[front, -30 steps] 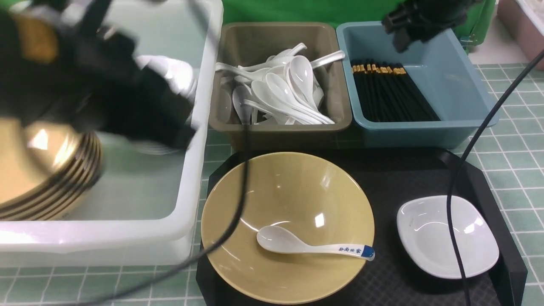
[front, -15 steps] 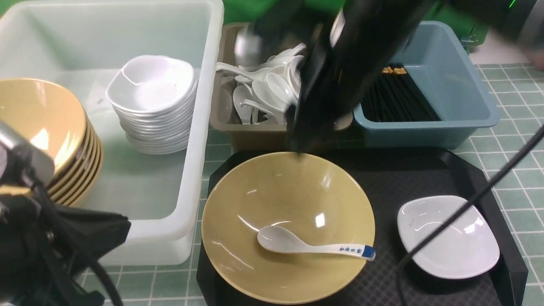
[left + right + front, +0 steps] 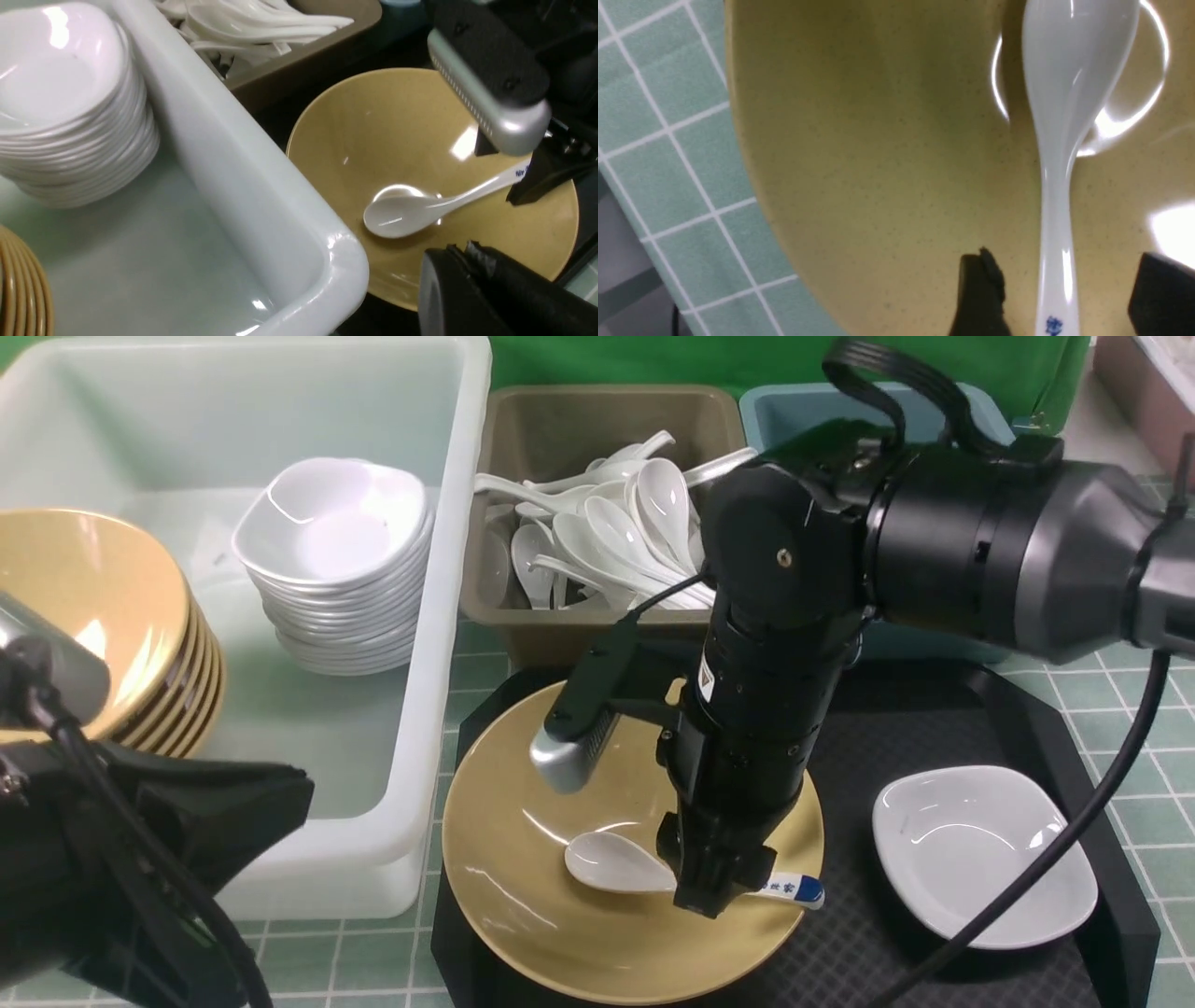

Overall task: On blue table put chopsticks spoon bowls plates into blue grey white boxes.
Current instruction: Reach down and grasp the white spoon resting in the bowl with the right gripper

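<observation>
Big translucent white tub (image 3: 462, 523), far left, is holding a stack of tan bowls (image 3: 84, 607) at its left & a stack of small white dishes (image 3: 327, 523) beside them. Olive grey-brown tub (image 3: 560, 429), far centre, is holding a heap of plain white soup spoons (image 3: 607, 537). Blue tub (image 3: 770, 411), far right, is showing only a corner behind the R arm (image 3: 980, 551); contents hidden.

Near centre, black tray (image 3: 934, 728) on the blue table (image 3: 1148, 775) is carrying one tan bowl (image 3: 523, 821) w/ the spoon (image 3: 611, 863) lying in it, handle pointing right, plus one white dish (image 3: 962, 840) at right. Spoon handle is bearing blue characters, too small to read.

R gripper (image 3: 714, 887) is hanging over that handle, fingers (image 3: 980, 289) spread wide either side, not touching it. L gripper (image 3: 460, 254), near left, is sitting pinched closed.
</observation>
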### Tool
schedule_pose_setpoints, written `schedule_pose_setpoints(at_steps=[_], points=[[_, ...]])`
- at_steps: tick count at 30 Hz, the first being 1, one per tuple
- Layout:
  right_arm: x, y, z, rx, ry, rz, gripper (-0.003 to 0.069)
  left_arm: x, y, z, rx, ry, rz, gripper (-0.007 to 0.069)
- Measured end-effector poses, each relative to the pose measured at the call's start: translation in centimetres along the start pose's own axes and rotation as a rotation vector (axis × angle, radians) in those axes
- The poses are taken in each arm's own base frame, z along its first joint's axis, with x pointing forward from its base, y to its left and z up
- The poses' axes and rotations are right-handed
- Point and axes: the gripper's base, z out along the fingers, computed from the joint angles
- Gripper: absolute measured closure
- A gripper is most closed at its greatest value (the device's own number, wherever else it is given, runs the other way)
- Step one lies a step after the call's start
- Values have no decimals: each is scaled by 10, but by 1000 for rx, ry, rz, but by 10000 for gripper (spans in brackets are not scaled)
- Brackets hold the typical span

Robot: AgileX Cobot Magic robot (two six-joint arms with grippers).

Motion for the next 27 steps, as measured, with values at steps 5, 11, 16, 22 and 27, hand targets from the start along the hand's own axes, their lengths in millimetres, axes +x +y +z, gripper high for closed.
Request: schedule_pose_setpoints(at_steps=[5,11,16,22,27], points=[[-1,-6,13,25,47,-36,188,0,0,0,0,-2,0,623],[-3,-14,37,46,126,-61,199,0,0,0,0,-4,0,623],[-3,-15,39,48,126,-62,375,0,0,0,0,-5,0,623],[-10,-17,29,67,96,-63,524,-5,0,0,-3,-52,0,623],[-24,-27,2,172,23,-49,524,-8,1,14,-5,-40,-17,623]])
